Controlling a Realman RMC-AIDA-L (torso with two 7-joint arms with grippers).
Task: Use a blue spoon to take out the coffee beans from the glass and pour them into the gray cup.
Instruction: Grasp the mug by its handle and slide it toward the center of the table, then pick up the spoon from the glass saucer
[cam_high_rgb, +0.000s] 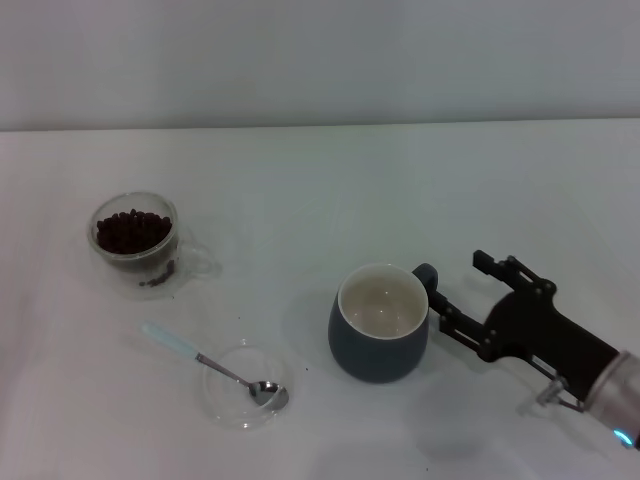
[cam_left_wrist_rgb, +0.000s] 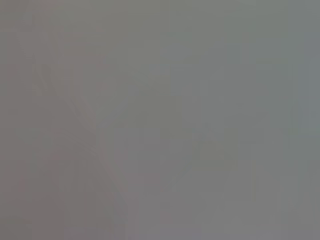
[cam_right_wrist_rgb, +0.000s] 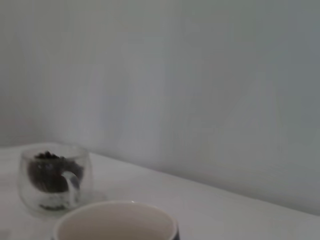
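The glass (cam_high_rgb: 137, 244) stands at the left of the table with the coffee beans (cam_high_rgb: 132, 230) heaped inside. In front of it the blue spoon (cam_high_rgb: 172, 343) lies with its metal bowl resting in a flat clear dish (cam_high_rgb: 228, 410). The gray cup (cam_high_rgb: 378, 325) stands upright at the centre, cream inside, handle turned to the right. My right gripper (cam_high_rgb: 458, 280) is open just right of that handle, one finger close beside the cup's wall. The right wrist view shows the gray cup's rim (cam_right_wrist_rgb: 115, 220) close up and the glass (cam_right_wrist_rgb: 55, 177) with the beans (cam_right_wrist_rgb: 47, 172) beyond it. The left gripper is out of view.
The white table (cam_high_rgb: 320, 190) runs back to a pale wall. The left wrist view shows only a flat grey blur.
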